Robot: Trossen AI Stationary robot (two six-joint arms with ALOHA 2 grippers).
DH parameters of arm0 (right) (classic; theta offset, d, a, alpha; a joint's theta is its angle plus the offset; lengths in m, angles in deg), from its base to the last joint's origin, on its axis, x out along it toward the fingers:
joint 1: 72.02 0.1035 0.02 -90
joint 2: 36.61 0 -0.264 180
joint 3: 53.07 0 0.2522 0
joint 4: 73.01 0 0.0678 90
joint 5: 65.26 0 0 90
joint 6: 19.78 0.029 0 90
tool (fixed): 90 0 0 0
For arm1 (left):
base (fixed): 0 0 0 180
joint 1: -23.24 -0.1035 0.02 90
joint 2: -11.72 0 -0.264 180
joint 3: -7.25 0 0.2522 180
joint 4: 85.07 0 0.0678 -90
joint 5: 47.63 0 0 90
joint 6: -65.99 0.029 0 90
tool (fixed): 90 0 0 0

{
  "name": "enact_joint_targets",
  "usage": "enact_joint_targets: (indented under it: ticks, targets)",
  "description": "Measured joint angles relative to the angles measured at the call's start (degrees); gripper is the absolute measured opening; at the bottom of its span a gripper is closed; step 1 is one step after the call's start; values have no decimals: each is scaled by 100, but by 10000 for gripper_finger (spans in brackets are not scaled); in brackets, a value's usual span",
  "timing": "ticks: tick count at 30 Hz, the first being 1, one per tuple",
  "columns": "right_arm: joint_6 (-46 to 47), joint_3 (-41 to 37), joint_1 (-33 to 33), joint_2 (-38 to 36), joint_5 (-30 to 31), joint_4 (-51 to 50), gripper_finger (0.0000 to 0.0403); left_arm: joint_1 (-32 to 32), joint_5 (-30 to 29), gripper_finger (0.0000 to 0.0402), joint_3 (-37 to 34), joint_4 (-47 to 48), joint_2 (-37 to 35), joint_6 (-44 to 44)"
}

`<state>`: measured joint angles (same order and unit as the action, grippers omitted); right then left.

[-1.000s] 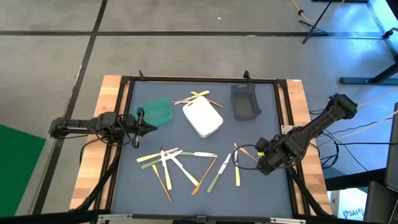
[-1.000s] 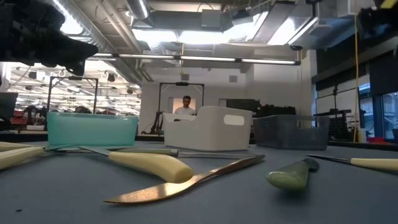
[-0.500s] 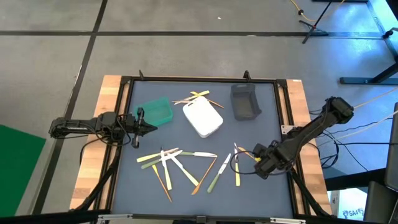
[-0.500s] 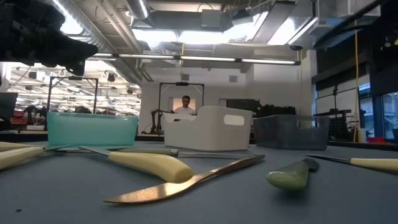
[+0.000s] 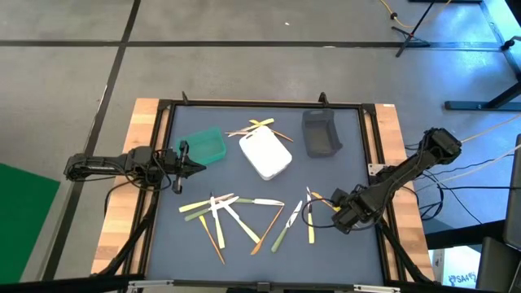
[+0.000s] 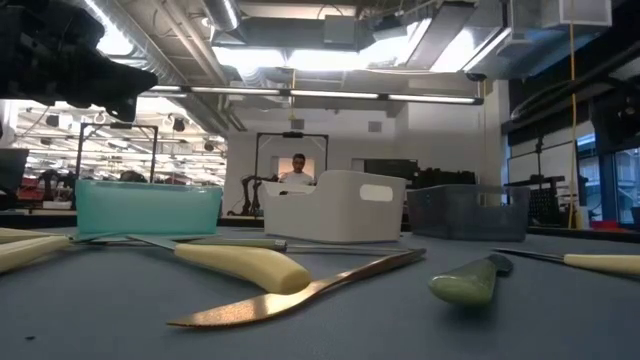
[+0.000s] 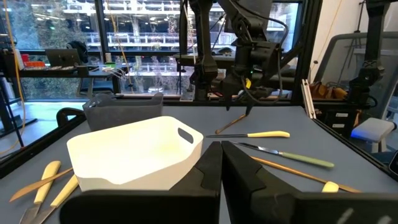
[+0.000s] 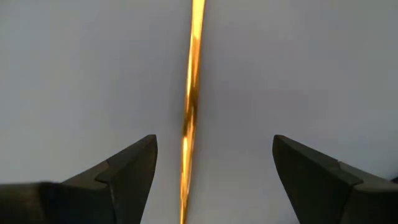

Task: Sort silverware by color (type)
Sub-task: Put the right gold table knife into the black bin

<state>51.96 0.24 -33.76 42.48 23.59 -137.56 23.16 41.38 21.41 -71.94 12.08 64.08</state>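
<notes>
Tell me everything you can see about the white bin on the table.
The white bin is a rounded-corner, open-topped tub, plastic by the look of it, with an oval handle cutout in its end wall. It stands upright near the middle of the dark table, turned at an angle to the edges, between the green bin and the grey bin. A few yellow and orange utensils lie along its far side. What is inside cannot be told. Neither gripper touches it.

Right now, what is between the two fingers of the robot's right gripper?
In the right wrist view, a thin orange-brown utensil runs down the middle of the open right gripper, lying on bare grey table. Neither finger touches it.
</notes>
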Motion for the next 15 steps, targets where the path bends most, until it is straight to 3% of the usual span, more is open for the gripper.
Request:
enact_joint_targets:
  ticks: [15]
  targets:
    - [-20,-185,0,0,2,276,308,0,-2,0,0,-2,2,-1]
